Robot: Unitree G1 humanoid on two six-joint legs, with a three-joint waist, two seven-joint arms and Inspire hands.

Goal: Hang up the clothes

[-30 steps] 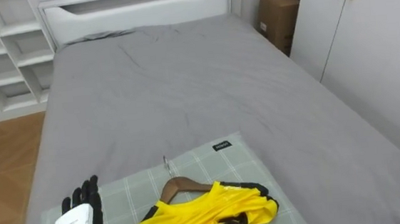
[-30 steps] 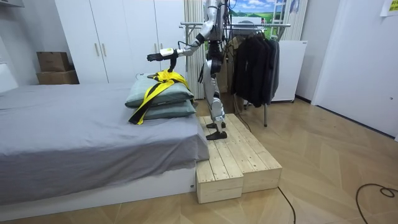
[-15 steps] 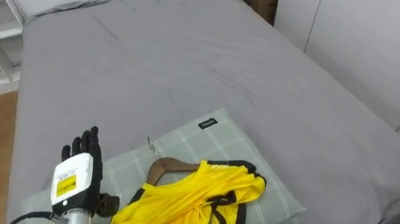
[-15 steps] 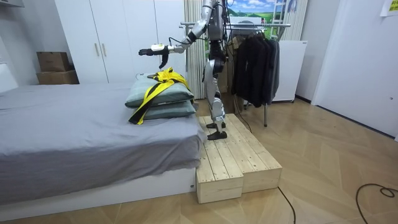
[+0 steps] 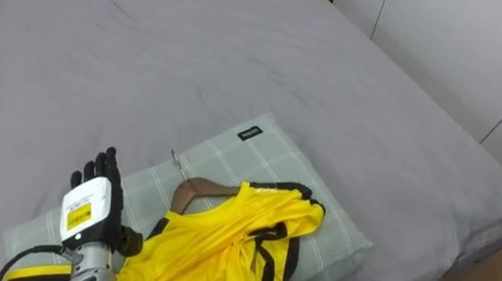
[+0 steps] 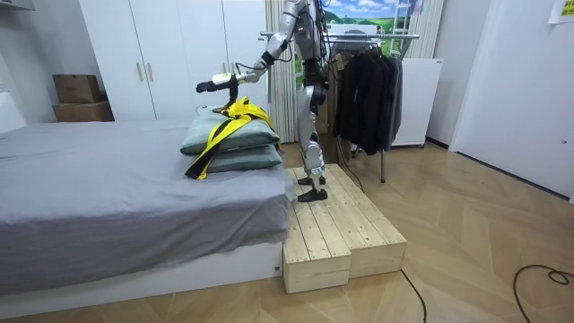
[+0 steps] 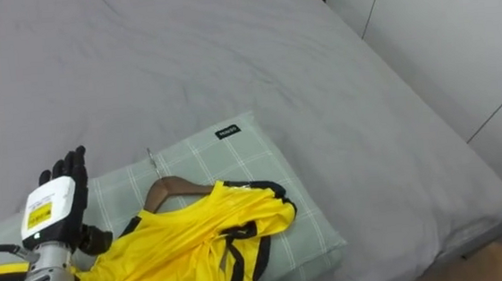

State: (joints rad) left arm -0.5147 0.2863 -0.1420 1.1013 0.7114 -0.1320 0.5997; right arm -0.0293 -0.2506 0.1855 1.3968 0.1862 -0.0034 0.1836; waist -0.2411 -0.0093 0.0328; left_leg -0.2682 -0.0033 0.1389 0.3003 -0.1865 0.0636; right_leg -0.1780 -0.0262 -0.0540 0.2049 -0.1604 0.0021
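Now the left robot hand (image 5: 91, 211) reaches farther over the pillow (image 5: 235, 164).

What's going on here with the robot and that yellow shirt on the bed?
The robot stands on a wooden platform at the bed, its left hand open in the air above a yellow shirt. The shirt lies on a hanger atop a pillow. Nothing is gripped yet; a clothes rack stands behind the robot.
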